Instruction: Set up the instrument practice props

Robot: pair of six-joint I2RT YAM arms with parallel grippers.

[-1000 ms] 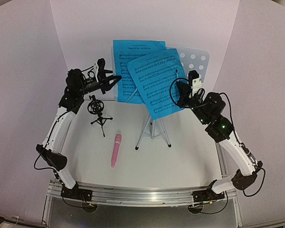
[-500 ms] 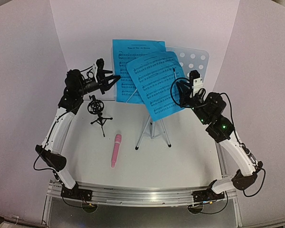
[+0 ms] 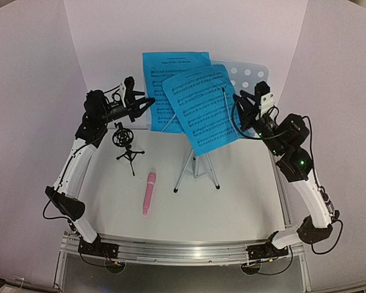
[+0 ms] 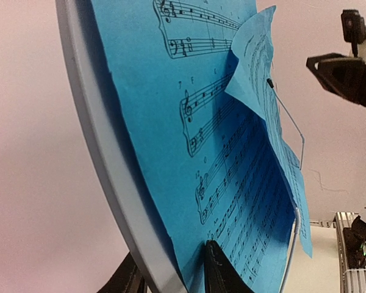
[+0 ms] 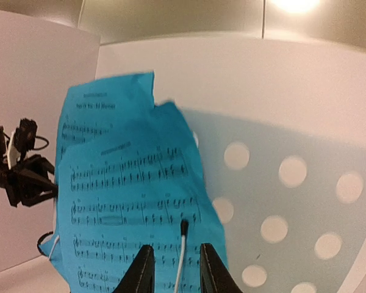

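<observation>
Stand (image 3: pixel 250 76) is upright mid-table on its silver tripod (image 3: pixel 186 166), with the perforated plate facing the arms. Two blue sheets are on the plate. Back sheet (image 3: pixel 168 73) sits straight and covers the plate's left part. Front sheet (image 3: pixel 201 110) is tilted, overlaps the back one and hangs past the plate's lower edge. The plate's right side is bare, holes showing. A thin wire clip (image 5: pixel 182 244) with a black tip lies across the front sheet.

Left gripper (image 3: pixel 145 102) is at the stand's left edge. In the wrist view one finger (image 4: pixel 216 268) is in front on the back sheet and the other is behind the plate. It looks open around the edge, not clamped on it.

Right gripper (image 3: pixel 241 108) hangs just right of the front sheet, pointing at the plate, fingers apart, holding nothing and touching nothing.

Mic (image 3: pixel 149 192) lies flat on the table (image 3: pixel 244 189), left of the tripod legs. Mic holder (image 3: pixel 125 144) stands upright beyond it, under the left arm, apart from the mic.
</observation>
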